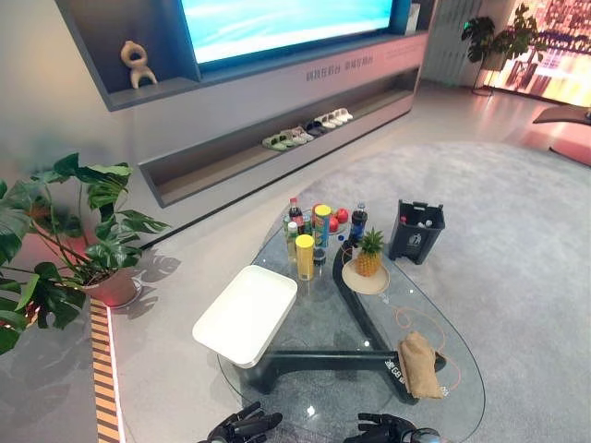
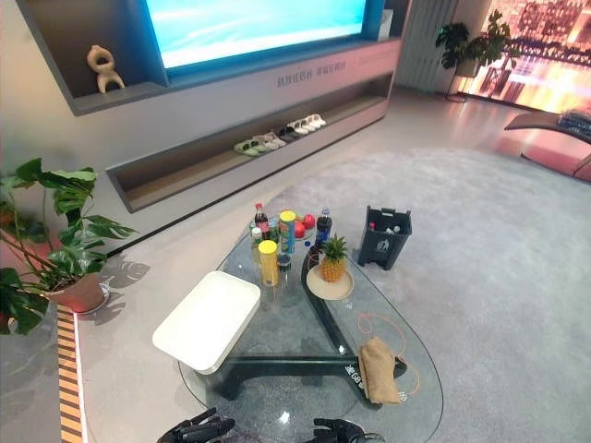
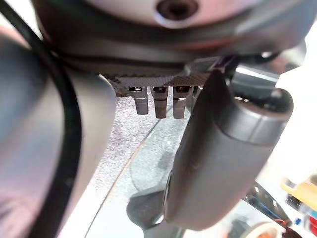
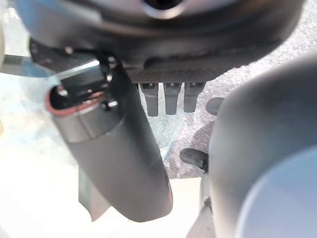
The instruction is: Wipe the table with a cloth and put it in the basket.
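Hovering low at the near rim of the glass table with both hands relaxed and holding nothing, left hand and right hand, then lying beyond, ahead and right of the nearer right hand, long axis pointing away: the tan cloth, no basket identifiable.

Both eye views look down from head height across the glass table toward the far wall shelf, set slightly apart and sharing the whole tabletop; each wrist view sits tight behind its own hand, left hand and right hand, peering along it at glass and carpet beyond
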`<state>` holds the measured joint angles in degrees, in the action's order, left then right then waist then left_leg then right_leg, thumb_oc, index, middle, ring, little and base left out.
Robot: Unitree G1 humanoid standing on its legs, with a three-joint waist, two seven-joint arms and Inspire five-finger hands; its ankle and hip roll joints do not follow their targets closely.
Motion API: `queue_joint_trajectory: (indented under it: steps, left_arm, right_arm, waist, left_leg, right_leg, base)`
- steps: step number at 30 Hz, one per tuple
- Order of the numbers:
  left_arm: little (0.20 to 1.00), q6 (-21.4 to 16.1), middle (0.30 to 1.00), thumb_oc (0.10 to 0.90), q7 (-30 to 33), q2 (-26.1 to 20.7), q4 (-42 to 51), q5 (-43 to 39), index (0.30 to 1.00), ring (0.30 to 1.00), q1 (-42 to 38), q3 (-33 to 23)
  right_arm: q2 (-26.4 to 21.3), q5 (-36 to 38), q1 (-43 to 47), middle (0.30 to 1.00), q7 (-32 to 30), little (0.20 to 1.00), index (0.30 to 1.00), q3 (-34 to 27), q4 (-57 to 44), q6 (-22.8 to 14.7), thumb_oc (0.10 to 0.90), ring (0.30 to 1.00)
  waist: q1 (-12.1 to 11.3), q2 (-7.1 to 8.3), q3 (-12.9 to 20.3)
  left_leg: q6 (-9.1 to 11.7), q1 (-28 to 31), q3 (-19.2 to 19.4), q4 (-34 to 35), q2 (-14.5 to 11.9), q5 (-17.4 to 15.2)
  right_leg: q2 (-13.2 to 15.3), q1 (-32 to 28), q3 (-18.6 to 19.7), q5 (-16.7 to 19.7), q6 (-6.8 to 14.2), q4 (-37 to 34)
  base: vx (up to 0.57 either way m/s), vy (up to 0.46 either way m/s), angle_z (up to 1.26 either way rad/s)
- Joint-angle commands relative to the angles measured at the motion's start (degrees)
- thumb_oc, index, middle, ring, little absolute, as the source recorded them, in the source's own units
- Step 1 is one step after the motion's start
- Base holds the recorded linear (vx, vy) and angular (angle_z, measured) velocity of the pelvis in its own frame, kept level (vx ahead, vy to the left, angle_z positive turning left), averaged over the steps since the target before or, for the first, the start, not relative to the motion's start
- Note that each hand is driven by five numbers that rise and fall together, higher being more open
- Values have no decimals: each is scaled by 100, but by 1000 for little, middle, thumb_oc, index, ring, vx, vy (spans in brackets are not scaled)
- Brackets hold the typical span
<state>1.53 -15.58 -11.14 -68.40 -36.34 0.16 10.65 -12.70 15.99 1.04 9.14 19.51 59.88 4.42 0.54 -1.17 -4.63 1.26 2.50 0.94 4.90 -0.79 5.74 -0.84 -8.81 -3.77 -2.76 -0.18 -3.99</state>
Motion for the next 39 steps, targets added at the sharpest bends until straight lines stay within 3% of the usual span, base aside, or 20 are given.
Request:
queue_joint_trajectory:
  steps: [1, 9, 14, 26, 35, 39]
  left_arm:
    - [900, 35, 900, 800, -75, 257, 40, -221, 900, 900, -125, 211]
    - [900, -47, 900, 800, 153, 223, 483, -301, 900, 900, 177, 280]
    - [900, -92, 900, 800, 295, 81, 723, -520, 900, 900, -263, 528]
    - [900, -308, 900, 800, 388, 92, 1231, -520, 900, 900, -501, 792]
    - [900, -465, 900, 800, 455, 146, 1408, -711, 900, 900, -633, 1003]
    - [900, -534, 900, 800, 497, 181, 1445, -826, 900, 900, -709, 1061]
  right_arm:
    - [-89, 346, 206, 900, -798, 900, 900, 128, -1203, -405, 800, 900]
    - [-440, -171, -115, 900, -2346, 900, 900, 1, -3275, -636, 800, 900]
    - [-779, -346, 469, 900, -3425, 900, 900, -165, -3612, -1049, 800, 900]
    - [-1171, -1012, 1118, 900, -5649, 900, 900, -874, -4549, -1062, 800, 900]
    - [-1253, -1248, 1374, 900, -6541, 900, 900, -971, -4866, -954, 800, 900]
    - [-1236, -1280, 1447, 900, -6739, 900, 900, -919, -4821, -886, 800, 900]
  waist:
    - [97, 253, -359]
    - [289, 297, -494]
    - [335, 324, -1117]
    - [490, 168, -2045]
    - [532, 49, -2508]
    - [549, 42, -2516]
  left_leg:
    - [-292, -38, 63, -630, 331, -969]
    - [-329, -57, 121, -483, 333, -968]
    - [-373, -759, 266, -1180, 352, -1071]
    - [-434, -1902, 318, -2199, 454, -1188]
    - [-415, -2399, 286, -2508, 530, -1192]
    - [-409, -2710, 331, -2651, 528, -1184]
  right_leg:
    - [147, 667, 154, 223, 246, 268]
    - [86, 814, 248, 226, 310, 308]
    - [73, 1424, 262, 168, 235, 825]
    - [73, 2522, 350, 122, 87, 1644]
    - [46, 2946, 363, 103, 20, 1868]
    - [44, 3246, 358, 91, 7, 2016]
  base:
    - [-116, -39, -4]
    - [-3, -22, -5]
    - [-180, -33, -7]
    - [-62, 22, 0]
    - [-45, 31, -3]
    - [0, 0, 0]
